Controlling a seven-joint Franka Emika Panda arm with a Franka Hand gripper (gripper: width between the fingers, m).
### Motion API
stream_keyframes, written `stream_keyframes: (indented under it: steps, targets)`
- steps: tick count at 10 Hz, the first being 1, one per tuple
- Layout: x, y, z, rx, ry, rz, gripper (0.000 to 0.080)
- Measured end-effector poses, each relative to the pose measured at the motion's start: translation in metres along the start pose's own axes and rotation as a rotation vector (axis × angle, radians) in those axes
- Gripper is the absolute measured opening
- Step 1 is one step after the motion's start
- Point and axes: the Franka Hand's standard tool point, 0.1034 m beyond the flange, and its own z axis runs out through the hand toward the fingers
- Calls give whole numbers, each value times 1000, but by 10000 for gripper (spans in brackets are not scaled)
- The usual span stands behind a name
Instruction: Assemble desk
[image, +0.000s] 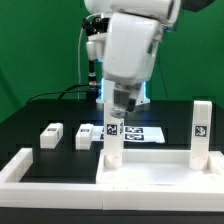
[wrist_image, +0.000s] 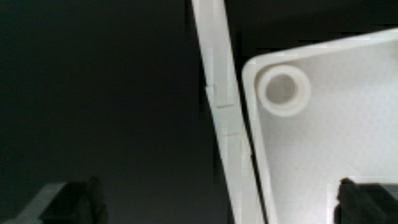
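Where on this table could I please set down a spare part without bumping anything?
The bare black table on the exterior view's left, behind the border rail and beside the two loose leg blocks, is free. So is the tabletop slab between its upright legs. It is crowded around the gripper and the marker board.

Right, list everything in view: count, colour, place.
tabletop: one, white, front, the exterior view's right
upright legs: two, white, tagged, one at each end of the tabletop
loose legs: two, white, lying on the table, the exterior view's left
marker board: one, white with black tags, flat behind the tabletop
rail: one, white, front, the exterior view's left
table: one, black
arm: one, white, centre
pincer: one, dark fingers, open, over the tabletop's edge
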Motion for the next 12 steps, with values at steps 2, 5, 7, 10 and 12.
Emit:
stream_keyframes:
  steps: [2,5,7,10,12]
  targets:
    - [6,-4,3,7,1,168,649]
    - [3,-3,2,10,3,359,649]
    - [-27,-1,-15,29,28,486,649]
    - [-97,-27,-15,100,37,711,649]
    - [-99,-32,-14,121,23,863,649]
